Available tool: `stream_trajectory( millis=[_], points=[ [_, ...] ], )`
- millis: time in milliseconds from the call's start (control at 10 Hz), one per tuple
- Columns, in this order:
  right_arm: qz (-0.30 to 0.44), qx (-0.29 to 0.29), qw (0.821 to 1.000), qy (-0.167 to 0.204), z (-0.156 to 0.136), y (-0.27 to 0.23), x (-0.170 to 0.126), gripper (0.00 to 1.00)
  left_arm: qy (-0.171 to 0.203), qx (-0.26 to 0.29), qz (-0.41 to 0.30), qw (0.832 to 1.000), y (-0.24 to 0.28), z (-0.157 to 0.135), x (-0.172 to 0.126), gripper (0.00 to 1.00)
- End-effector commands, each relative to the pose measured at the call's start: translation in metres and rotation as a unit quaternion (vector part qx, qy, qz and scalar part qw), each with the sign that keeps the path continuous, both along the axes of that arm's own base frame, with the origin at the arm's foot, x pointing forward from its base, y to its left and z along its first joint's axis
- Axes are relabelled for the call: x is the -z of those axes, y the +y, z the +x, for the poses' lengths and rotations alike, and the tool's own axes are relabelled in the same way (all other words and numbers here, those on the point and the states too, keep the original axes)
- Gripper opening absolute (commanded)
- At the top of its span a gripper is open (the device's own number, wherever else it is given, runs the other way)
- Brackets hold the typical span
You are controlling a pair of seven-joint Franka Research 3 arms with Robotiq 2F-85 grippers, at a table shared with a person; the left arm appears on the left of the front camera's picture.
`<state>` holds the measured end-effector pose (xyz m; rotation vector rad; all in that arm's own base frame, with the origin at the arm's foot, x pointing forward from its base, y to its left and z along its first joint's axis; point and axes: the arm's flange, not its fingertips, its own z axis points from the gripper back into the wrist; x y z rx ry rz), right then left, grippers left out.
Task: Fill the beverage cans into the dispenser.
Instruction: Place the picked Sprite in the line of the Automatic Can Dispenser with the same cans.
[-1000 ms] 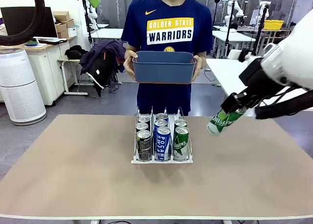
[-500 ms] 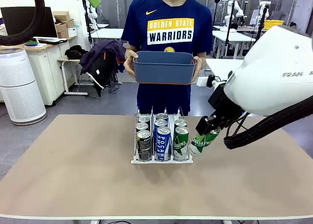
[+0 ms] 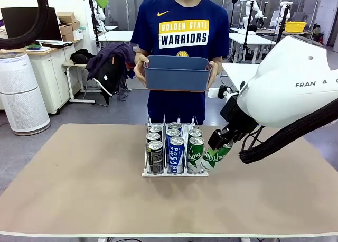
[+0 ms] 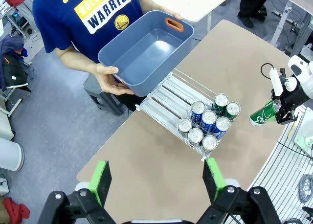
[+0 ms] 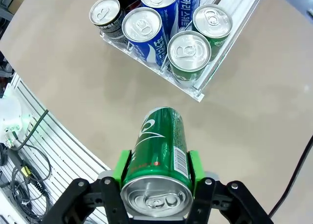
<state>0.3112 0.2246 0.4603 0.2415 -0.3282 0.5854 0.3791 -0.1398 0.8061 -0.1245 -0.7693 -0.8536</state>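
The clear three-lane dispenser [image 3: 146,173] stands mid-table with several beverage cans in it: black-and-green left, blue-and-white [image 3: 175,155] middle, green [image 3: 195,154] right. My right gripper [image 3: 217,145] is shut on a tilted green can [image 3: 214,157] just right of the dispenser's front corner, above the table. In the right wrist view that green can [image 5: 160,150] sits between the green pads [image 5: 196,170], with the dispenser [image 5: 198,94] ahead. My left gripper [image 4: 155,177] hangs open high above the table, looking down on the dispenser [image 4: 161,99] and the held green can [image 4: 264,114].
A person at the far side holds a dark blue bin [image 3: 177,73] in both hands above the dispenser's back end; from above, the bin [image 4: 146,50] looks empty. The brown table [image 3: 79,184] has free room left and right of the rack.
My right arm has carried the green can leftward and down, from above the table's right side to just beside the dispenser's front right corner. The person and bin stay still.
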Motion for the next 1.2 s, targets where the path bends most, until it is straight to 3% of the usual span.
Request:
stream_trajectory(
  millis=[0,500,700,1100],
  points=[
    [0.0,0.012,1.0,-0.008,0.012,0.011,0.01,0.58,-0.001,-0.002,-0.001,1.0,0.002,0.0,0.002,1.0],
    [0.02,-0.001,0.999,-0.028,0.052,0.016,0.017,0.58,-0.001,-0.002,-0.001,1.0,0.002,0.0,0.002,1.0],
    [0.022,-0.016,0.998,-0.054,0.073,0.021,0.026,0.58,-0.001,-0.002,-0.001,1.0,0.002,0.0,0.002,1.0],
    [0.022,-0.026,0.998,-0.057,0.096,0.028,0.032,0.58,-0.001,-0.002,-0.001,1.0,0.002,0.0,0.002,1.0]
  ],
)
